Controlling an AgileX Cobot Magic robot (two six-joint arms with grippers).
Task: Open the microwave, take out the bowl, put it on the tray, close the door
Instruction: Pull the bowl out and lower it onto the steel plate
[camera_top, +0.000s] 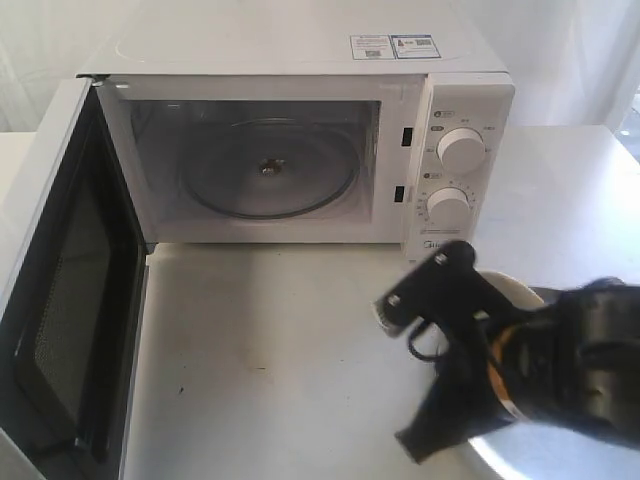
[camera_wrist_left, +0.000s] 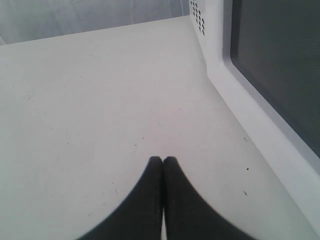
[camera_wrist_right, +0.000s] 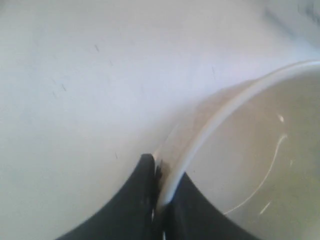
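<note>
Microwave (camera_top: 300, 50), a white boxy countertop oven with two round knobs, stands open ahead of my right gripper (camera_wrist_right: 160, 172); its glass turntable (camera_top: 270, 170) is bare. Door (camera_top: 60, 300), a white panel with a dark rectangular window, hangs swung wide, its outer face just beside my left gripper (camera_wrist_left: 163, 160), which is clenched on nothing above the white tabletop (camera_wrist_left: 90, 100). Tray (camera_top: 540, 462), a large round shiny silver plate, lies beneath my right arm. Bowl (camera_wrist_right: 260, 150), small, round, cream-white ceramic, is out of the oven, its rim pinched between my right fingers (camera_wrist_right: 142, 200); whether its base rests on the tray I cannot tell.

Hazards, as I judge them: the thin-rim pinch may let the bowl pivot or slip; letting go early, or over the tray's raised edge, could tip it onto the table.
</note>
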